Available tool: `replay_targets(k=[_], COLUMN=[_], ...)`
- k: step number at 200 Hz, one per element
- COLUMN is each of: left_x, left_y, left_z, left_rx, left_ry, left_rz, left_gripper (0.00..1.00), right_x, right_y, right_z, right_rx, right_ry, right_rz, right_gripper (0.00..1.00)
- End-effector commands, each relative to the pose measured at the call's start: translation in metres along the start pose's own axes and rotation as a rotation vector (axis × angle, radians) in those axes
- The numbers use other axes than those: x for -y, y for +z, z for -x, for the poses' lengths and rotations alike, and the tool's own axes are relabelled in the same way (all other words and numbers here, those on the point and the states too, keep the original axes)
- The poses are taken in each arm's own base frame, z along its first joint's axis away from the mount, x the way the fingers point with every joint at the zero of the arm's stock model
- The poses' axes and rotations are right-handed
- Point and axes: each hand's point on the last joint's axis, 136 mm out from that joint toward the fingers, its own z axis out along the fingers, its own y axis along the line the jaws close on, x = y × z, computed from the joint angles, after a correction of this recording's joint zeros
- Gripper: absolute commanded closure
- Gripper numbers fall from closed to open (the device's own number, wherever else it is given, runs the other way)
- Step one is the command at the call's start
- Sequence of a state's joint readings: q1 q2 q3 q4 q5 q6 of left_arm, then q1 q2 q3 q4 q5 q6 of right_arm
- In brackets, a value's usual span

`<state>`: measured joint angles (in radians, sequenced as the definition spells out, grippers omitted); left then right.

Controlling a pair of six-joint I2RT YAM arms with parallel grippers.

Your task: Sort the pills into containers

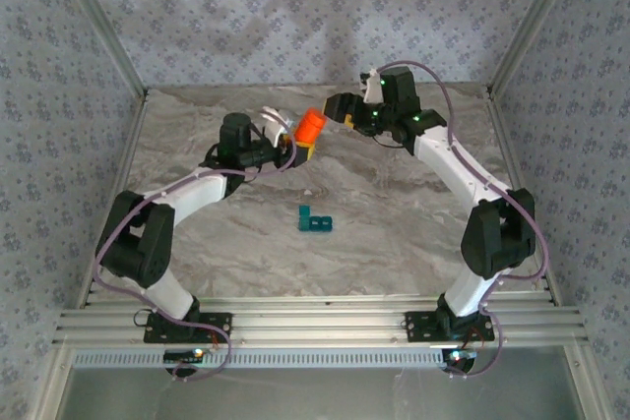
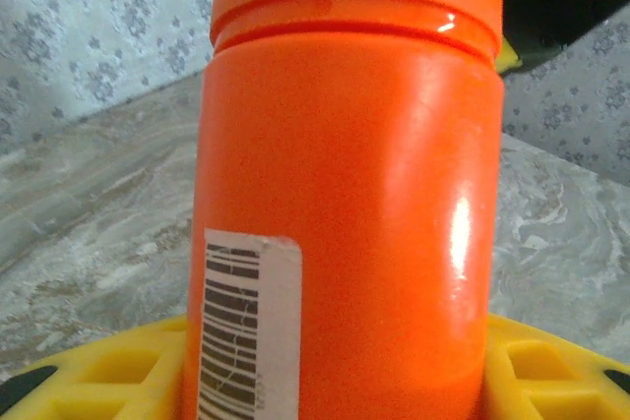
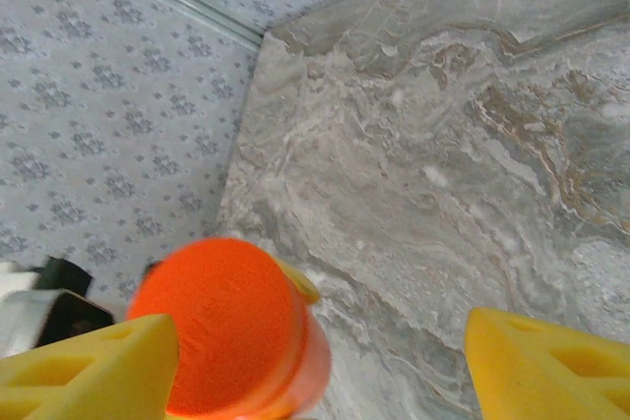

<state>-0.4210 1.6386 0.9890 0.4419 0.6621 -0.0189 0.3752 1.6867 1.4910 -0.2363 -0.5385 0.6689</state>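
Starting at the left, your left gripper (image 1: 301, 148) is clamping the orange bottle (image 1: 311, 126) low on its body. In the left wrist view the yellow fingers (image 2: 108, 376) are pressing in on either side of the bottle's base. It is holding the bottle up off the marble table (image 1: 413, 223), toward the far side, with the barcode label (image 2: 246, 331) facing that wrist camera.

The cap (image 3: 221, 322) is sitting on the bottle with its seam showing closed, and no pills are lying anywhere you can see (they are presumably inside).

Moving toward the middle, the containers (image 1: 316, 220) are resting on the table nearer the arm bases. They are well apart from both grippers, and neither gripper is touching them.

On the right, your right gripper (image 1: 337, 110) is hanging just beside the top of the bottle with its jaws standing apart. From its wrist camera the cap is sitting between the two yellow fingers (image 3: 546, 361), much closer to the left one.

You are most likely working on the opening step, not the sorting itself. The next move is calling for you to centre the right jaws over the cap, close firmly and twist. Your left gripper should be bracing the bottle against that turn so it does not spin or slip.
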Motion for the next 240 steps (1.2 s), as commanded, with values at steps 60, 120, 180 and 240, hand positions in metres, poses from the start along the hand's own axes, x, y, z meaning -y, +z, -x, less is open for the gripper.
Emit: replay_targets(k=[60, 120, 180, 240], left_x=[0.005, 0.006, 0.005, 0.012], left_y=[0.010, 0.011, 0.012, 0.009], left_z=[-0.002, -0.004, -0.003, 0.007], left_rx=[-0.028, -0.037, -0.035, -0.004], left_ry=[-0.008, -0.014, -0.015, -0.025], left_rz=[-0.072, -0.078, -0.075, -0.124], left_gripper=[1.00, 1.00, 1.00, 1.00], right_x=[0.000, -0.004, -0.007, -0.009], right_y=[0.021, 0.036, 0.040, 0.034], right_z=[-0.012, -0.029, -0.038, -0.030], right_rx=[-0.044, -0.102, -0.135, -0.133], right_ry=[0.043, 0.029, 0.017, -0.201], right_rz=[0.049, 0.069, 0.088, 0.257], right_gripper=[0.22, 0.26, 0.50, 0.77])
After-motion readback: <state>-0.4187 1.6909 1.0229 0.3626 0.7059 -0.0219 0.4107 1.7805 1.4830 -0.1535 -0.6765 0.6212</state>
